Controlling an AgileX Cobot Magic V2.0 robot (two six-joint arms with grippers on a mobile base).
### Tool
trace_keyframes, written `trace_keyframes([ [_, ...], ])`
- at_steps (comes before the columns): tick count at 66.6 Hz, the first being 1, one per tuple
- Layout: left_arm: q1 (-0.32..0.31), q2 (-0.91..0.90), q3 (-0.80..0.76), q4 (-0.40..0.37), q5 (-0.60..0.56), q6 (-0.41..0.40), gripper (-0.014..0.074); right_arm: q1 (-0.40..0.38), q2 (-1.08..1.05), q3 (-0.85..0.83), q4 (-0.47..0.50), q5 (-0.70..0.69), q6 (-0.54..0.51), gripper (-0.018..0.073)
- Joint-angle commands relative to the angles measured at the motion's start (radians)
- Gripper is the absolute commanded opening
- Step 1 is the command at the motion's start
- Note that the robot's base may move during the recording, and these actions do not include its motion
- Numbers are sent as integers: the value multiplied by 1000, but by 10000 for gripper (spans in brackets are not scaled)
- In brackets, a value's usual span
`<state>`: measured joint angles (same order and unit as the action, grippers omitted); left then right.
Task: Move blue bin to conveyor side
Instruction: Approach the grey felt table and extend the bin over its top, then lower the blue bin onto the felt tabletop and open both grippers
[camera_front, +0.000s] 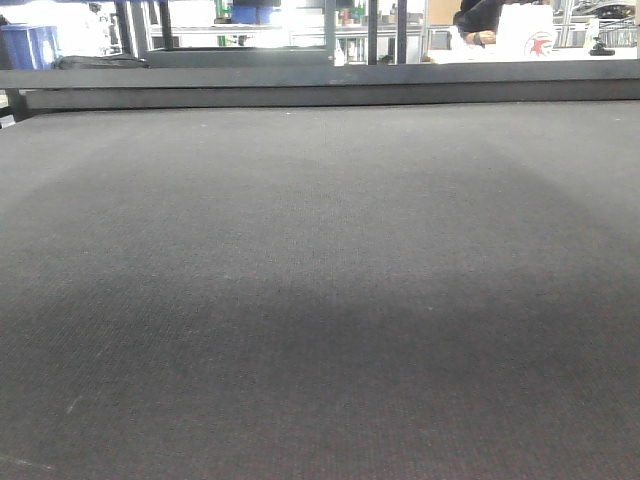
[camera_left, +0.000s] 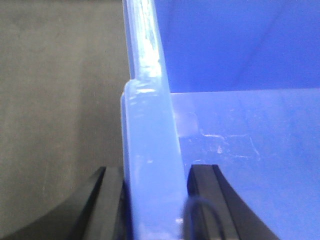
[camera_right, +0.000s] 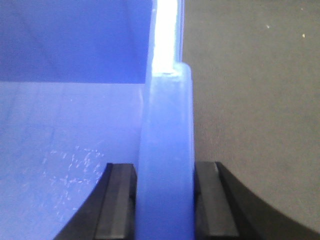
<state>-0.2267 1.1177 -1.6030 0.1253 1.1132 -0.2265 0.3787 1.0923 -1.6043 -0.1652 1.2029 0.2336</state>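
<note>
While our left pincer (camera_left: 152, 200) and right pincer (camera_right: 165, 200) are each closed on the thick rim of the bin (camera_left: 240, 150), it lies over the belt (camera_right: 250, 125), outside the front view. We judge it stiff, glossy, slippery and fairly light; two-sided rim holds suit it.

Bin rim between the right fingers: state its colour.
Glossy light blue; the bin rim shows best in the right wrist view.

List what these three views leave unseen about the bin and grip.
Left wrist view: the blue bin fills the close-up, its outline cut off; the left gripper is cut by the bottom edge.
Right wrist view: the right gripper likewise; the bin's underside is hidden by its own floor.
Front view: the belt shows, with the workshop beyond; bin and arms lie outside the frame.
</note>
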Motion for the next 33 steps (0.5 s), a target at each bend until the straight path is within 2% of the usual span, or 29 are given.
trace_keyframes([
  [1,-8,7,-42,2,-141,25,-9,0,-8,-22,-13,-149,-18,-71],
  [22,-8,190,-58,65,-173,25,-3,0,158,-22,-13,-204,-18,-71],
  [33,14,278,-49,57,-175,25,-3,0,276,-22,-13,-201,-18,-71],
])
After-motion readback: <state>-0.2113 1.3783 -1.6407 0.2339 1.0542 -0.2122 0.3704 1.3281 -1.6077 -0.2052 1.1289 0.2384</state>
